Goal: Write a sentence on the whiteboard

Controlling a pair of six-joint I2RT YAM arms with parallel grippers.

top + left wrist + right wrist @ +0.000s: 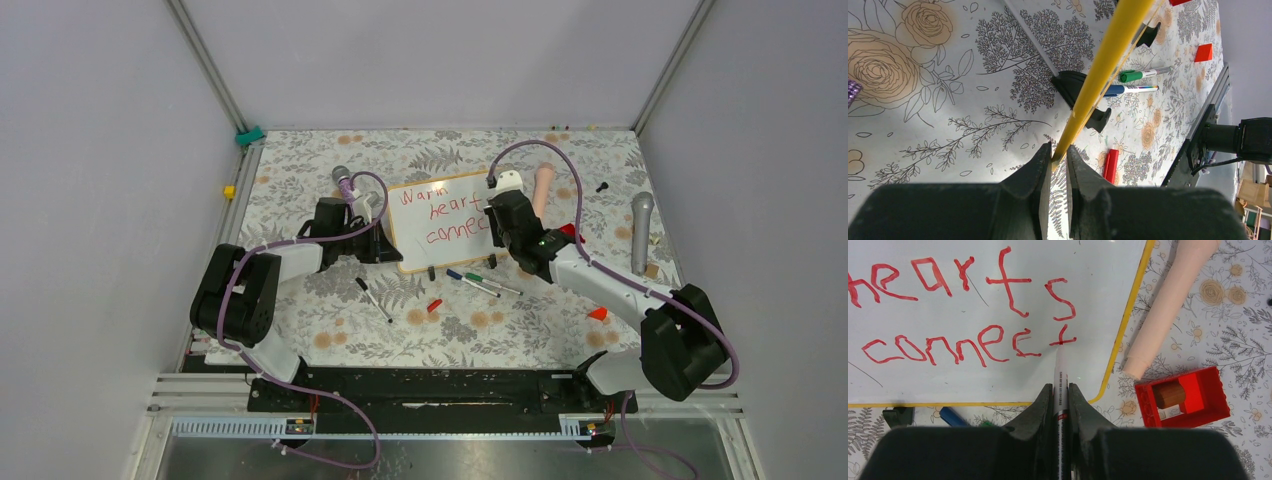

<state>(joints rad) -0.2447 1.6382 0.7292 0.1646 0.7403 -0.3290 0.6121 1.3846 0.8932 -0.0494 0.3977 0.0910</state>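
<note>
Finishing the last "t" of the sentence: right fingers grip the marker, tip on the board; left fingers pinch its frame (seemingly steadying it); next, probably the stem toward six o'clock.

The whiteboard is sitting mid-counter, toward the far edge. The left pincer is gripping its left edge. The right pincer is hanging over its right part, with a marker in it touching the sentence at its last line. Two pens are lying just before the board, and a microphone is lying near the right edge.
</note>
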